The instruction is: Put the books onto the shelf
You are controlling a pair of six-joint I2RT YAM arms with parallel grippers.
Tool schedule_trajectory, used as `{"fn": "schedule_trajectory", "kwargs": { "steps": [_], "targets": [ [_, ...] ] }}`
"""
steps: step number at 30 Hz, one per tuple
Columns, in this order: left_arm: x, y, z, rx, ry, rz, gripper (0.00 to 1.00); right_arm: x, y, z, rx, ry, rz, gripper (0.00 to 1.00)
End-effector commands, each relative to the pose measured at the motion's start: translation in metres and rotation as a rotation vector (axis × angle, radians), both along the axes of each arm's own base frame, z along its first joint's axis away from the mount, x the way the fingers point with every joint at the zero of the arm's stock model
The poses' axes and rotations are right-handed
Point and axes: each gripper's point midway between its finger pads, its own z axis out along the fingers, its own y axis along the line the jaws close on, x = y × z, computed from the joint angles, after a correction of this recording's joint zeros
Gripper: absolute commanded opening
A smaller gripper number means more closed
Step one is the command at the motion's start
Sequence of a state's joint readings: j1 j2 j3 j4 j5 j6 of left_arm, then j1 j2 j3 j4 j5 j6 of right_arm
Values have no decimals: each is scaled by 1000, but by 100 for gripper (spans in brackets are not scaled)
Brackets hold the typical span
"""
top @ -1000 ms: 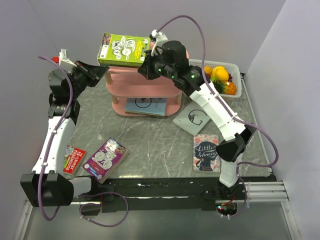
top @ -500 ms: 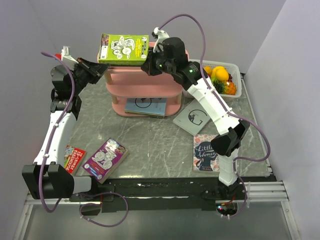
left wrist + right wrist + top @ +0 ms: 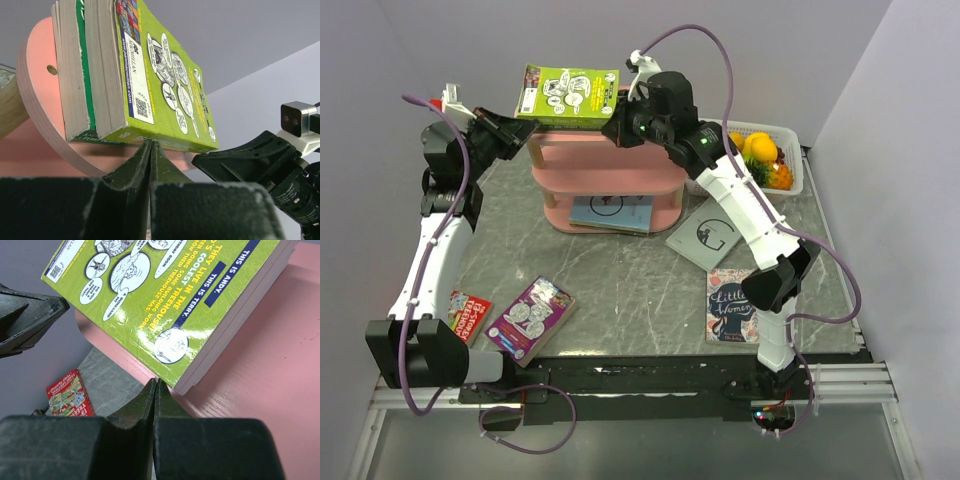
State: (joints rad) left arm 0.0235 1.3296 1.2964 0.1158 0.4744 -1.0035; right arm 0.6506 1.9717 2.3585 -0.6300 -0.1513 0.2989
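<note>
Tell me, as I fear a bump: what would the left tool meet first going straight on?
Likely the lime book on the shelf; the shut left tool looks nearly on it.

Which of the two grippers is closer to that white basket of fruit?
Right. The right gripper is at the lime green book's right end on the shelf top, the side toward the fruit basket. The left gripper is at the book's left end, farther away.
</note>
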Motion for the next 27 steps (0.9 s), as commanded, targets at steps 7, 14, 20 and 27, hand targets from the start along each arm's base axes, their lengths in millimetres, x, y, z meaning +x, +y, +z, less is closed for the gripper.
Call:
{"fn": "schedule_trajectory", "kwargs": {
  "steps": [7, 14, 20, 27],
  "targets": [
    [-12, 1, 37, 27, -115, 6, 9, -13, -3, 29, 62, -61, 35, 0],
    [-18, 3, 49, 35, -141, 22, 9, -18, -8, 43, 79, -89, 32, 0],
    [-17, 3, 46, 29, -137, 22, 9, -10, -4, 42, 69, -84, 26, 0],
    [-20, 4, 43, 35, -132, 34, 10, -3, -5, 41, 81, -80, 14, 0]
  ]
}}
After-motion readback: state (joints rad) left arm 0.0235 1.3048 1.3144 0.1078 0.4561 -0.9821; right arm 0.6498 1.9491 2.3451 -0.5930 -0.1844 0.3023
